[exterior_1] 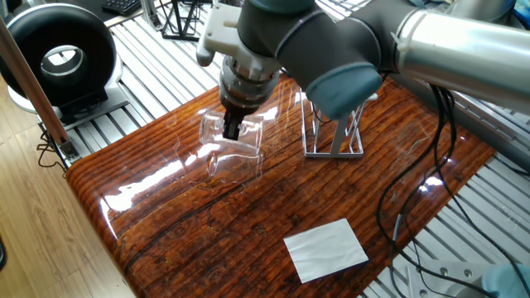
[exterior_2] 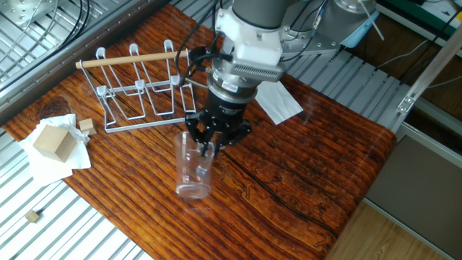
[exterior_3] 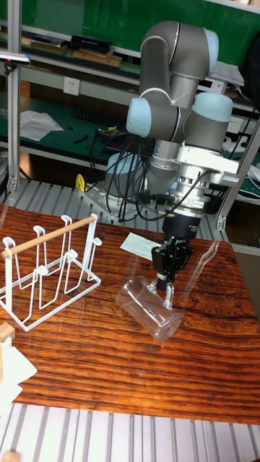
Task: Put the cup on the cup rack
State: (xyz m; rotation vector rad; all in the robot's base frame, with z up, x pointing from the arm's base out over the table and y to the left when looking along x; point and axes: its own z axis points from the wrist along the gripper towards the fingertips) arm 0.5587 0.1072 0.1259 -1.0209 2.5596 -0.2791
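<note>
The cup (exterior_2: pixel 190 170) is a clear glass mug hanging tilted just above the wooden table. My gripper (exterior_2: pixel 210 147) is shut on its handle. The same cup (exterior_1: pixel 233 151) shows under the gripper (exterior_1: pixel 231 130) in one fixed view, and the cup (exterior_3: pixel 149 310) lies at a slant below the gripper (exterior_3: pixel 167 284) in the tall view. The cup rack (exterior_2: pixel 137 92), white wire with a wooden rod on top, stands a short way from the cup. This cup rack (exterior_1: pixel 332 128) (exterior_3: pixel 49 271) has no cup on its pegs.
A white sheet of paper (exterior_1: pixel 325 248) (exterior_2: pixel 279 105) lies on the table. A wooden block on crumpled tissue (exterior_2: pixel 53 141) and a small cube (exterior_2: pixel 86 124) sit at the table's corner beside the rack. A black round device (exterior_1: pixel 58 56) stands off the table.
</note>
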